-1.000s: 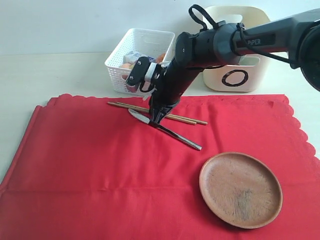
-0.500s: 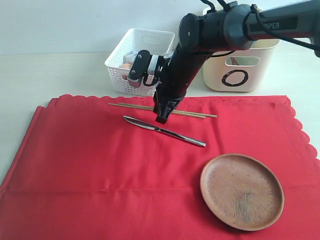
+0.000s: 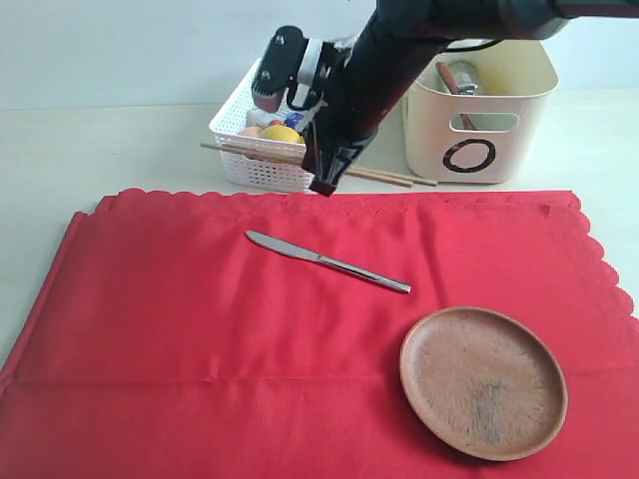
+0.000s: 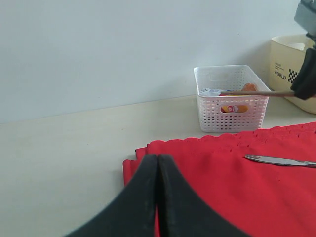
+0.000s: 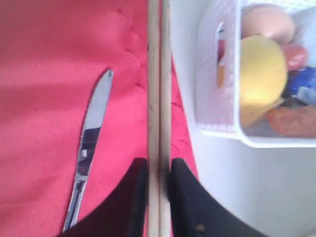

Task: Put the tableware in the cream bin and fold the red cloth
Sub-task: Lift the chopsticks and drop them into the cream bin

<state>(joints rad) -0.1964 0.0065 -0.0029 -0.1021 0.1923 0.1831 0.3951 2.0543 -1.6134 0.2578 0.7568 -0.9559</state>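
Wooden chopsticks (image 3: 389,177) sit level in the right gripper (image 3: 325,182), which is clamped on them above the bench, in front of the white basket (image 3: 250,172) and near the cream bin (image 3: 519,140). The metal knife (image 3: 327,261) and wooden plate (image 3: 483,380) lie on the red cloth (image 3: 200,329). The left gripper (image 4: 157,160) is closed and empty.
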